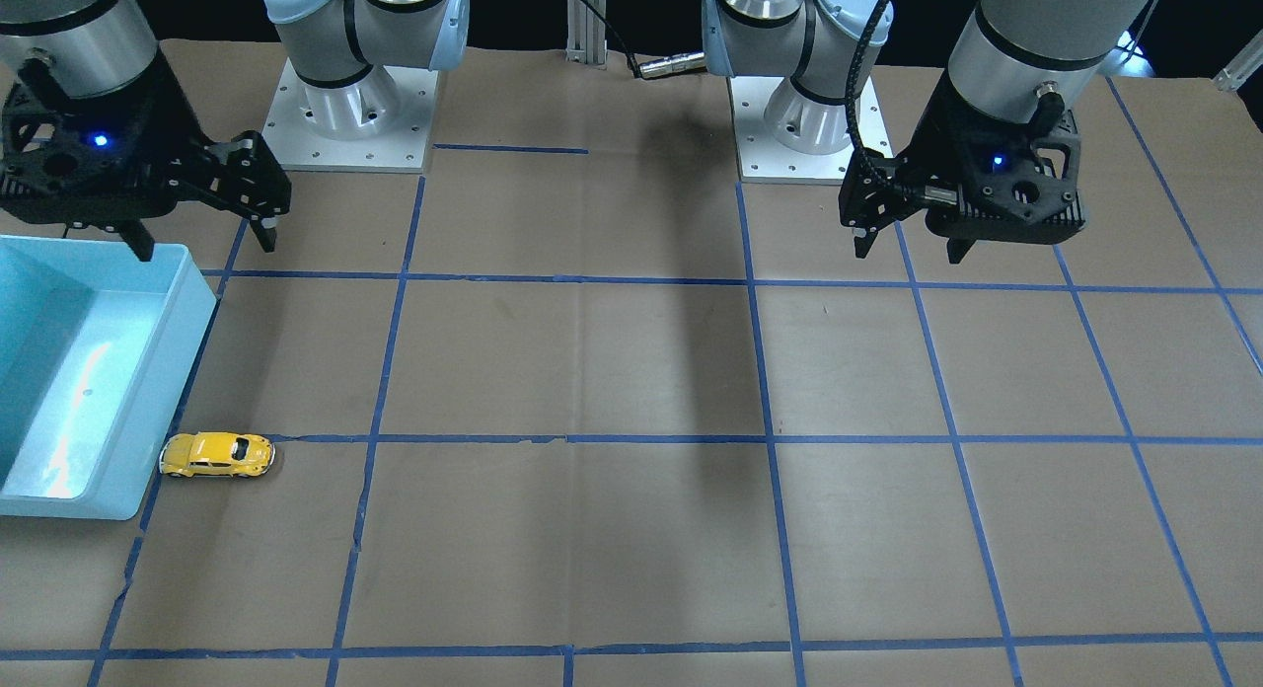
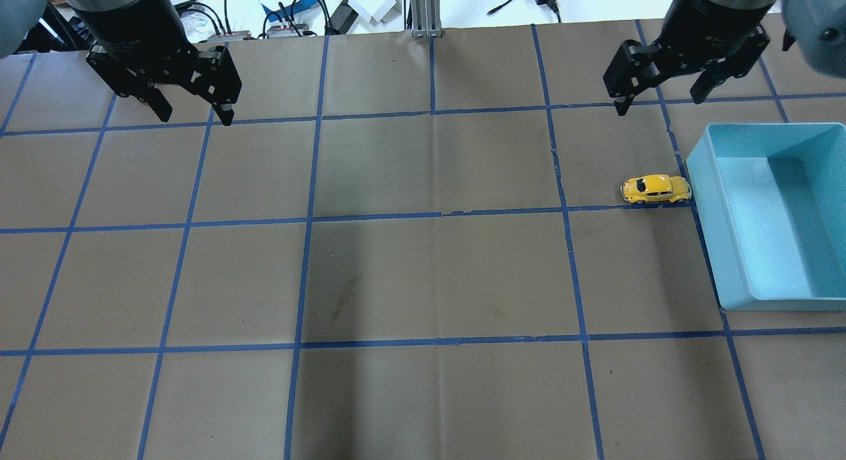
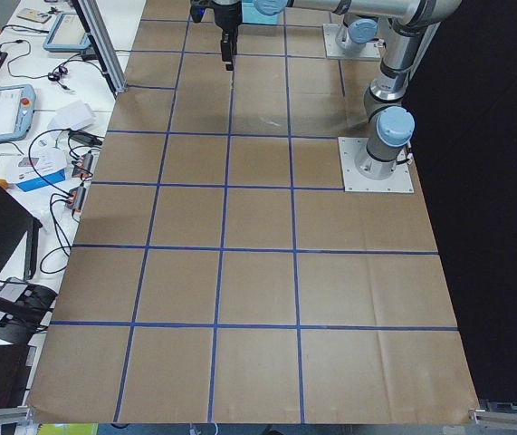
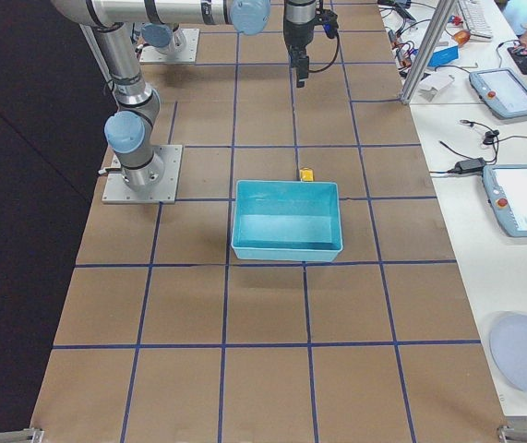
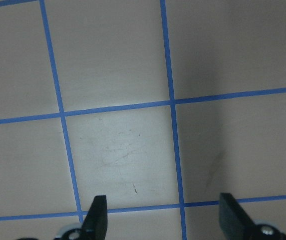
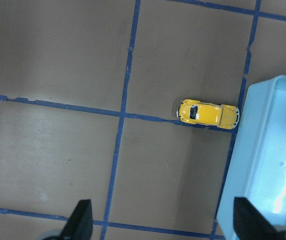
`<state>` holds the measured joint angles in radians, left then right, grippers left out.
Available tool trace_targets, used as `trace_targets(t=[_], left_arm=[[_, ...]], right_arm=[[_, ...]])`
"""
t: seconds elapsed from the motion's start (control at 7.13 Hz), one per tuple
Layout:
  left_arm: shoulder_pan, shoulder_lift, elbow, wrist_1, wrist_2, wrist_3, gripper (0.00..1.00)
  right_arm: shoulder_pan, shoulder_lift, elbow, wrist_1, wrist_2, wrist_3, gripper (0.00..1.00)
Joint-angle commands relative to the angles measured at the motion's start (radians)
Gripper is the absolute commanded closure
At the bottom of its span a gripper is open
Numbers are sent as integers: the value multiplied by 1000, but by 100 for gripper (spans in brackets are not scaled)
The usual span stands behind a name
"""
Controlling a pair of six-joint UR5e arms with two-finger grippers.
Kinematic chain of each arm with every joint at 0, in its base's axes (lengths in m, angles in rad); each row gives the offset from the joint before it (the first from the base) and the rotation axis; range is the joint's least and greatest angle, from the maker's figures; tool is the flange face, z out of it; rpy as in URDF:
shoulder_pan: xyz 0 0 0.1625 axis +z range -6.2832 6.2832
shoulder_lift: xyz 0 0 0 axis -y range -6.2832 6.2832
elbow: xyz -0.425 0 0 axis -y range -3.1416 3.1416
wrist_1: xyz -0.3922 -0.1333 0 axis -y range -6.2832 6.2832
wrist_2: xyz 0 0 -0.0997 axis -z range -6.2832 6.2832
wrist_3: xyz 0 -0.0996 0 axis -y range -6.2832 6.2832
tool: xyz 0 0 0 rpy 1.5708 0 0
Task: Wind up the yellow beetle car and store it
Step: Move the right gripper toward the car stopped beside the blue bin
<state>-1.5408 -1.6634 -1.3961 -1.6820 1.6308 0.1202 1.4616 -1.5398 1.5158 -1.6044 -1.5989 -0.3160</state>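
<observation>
Yellow beetle car [image 2: 655,190] rests on the brown-paper counter [image 2: 423,281] just beside the light blue bin [image 2: 707,229], well below the right hand [image 2: 659,102], which is spread wide and empty.

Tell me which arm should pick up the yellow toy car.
Right. The small glossy yellow beetle car sits beside the light-blue plastic bin, well below the open right hand. The open left hand hangs far off on the other side.

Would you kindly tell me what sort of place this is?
Probably a robotics lab: robot arms bolted to a paper-covered table taped into a blue grid, with teach pendants on the side bench.
</observation>
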Motion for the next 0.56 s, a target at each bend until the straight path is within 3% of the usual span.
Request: trace_targets(t=[0.0, 0.14, 0.42], left_arm=[[-1, 4, -4, -5, 0, 1, 18], [4, 23, -9, -5, 0, 1, 16], [1, 31, -30, -5, 0, 1, 8]], right_arm=[[-70, 65, -15, 1, -12, -286, 0], [-99, 102, 10, -38, -28, -457, 0], [-155, 240, 44, -158, -32, -511, 0]])
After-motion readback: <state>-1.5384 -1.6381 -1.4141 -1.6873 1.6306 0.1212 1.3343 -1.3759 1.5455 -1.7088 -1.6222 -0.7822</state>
